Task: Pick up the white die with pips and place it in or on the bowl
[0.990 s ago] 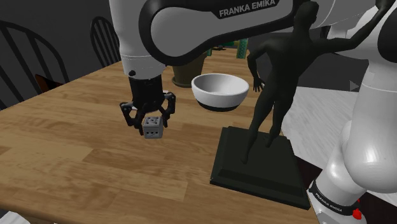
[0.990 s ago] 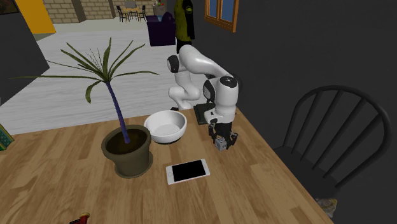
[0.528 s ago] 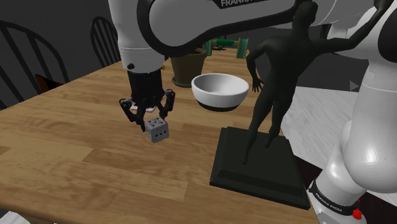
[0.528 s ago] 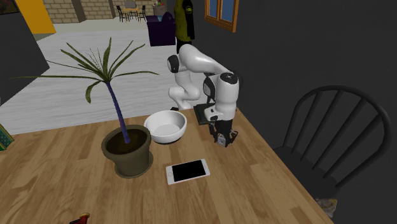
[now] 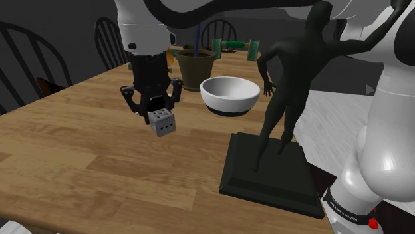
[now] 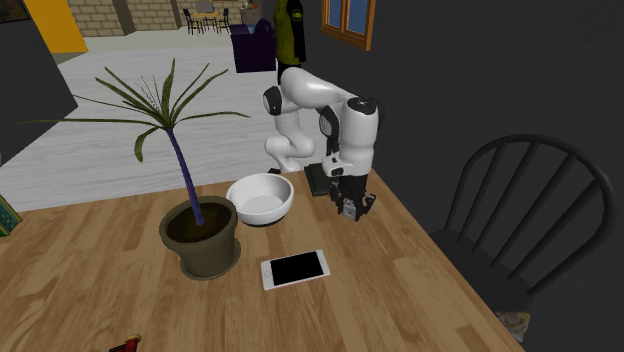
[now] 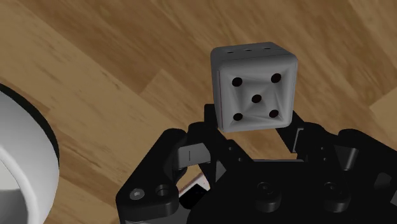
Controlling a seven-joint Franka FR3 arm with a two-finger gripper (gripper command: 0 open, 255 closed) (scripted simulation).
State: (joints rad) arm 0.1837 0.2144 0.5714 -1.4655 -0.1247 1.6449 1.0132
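While the gripper [image 5: 157,114] clasps the grey die [image 5: 161,123] above the worktop [image 5: 80,166] — left of centre in the shoulder view — the white bowl [image 5: 227,102] sits to its right.

grey die [image 5: 162,123], dark pips, tilted in mid-air, white bowl [image 5: 229,101] upright nearby

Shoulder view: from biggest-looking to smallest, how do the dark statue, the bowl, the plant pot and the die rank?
1. dark statue
2. bowl and plant pot: close, with the pot farther off and partly hidden, so unranked
3. die
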